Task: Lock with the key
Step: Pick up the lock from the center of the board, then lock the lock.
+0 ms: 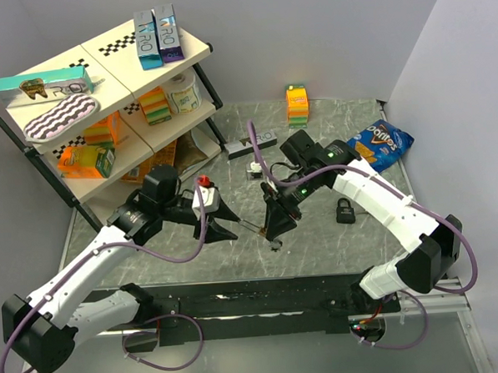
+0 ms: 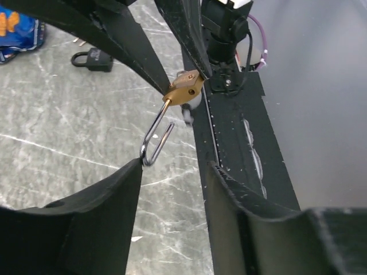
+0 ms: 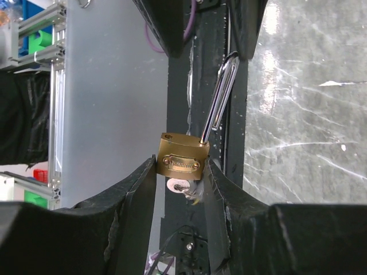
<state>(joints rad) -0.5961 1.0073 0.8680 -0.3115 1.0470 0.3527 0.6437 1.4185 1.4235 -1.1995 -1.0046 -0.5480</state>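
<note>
**One lock, one key, two claws: lock held in the right claw above the worktop.**

The right claw pinches the brass body of the lock from both sides, clear of the worktop. The single shackle stands open, one leg seated in the body and the other free, with its bend just beside the left claw, which is spread and holds nothing. One silvery piece of the key protrudes under the lock body. A second, black padlock lies on the worktop, well apart.
</note>
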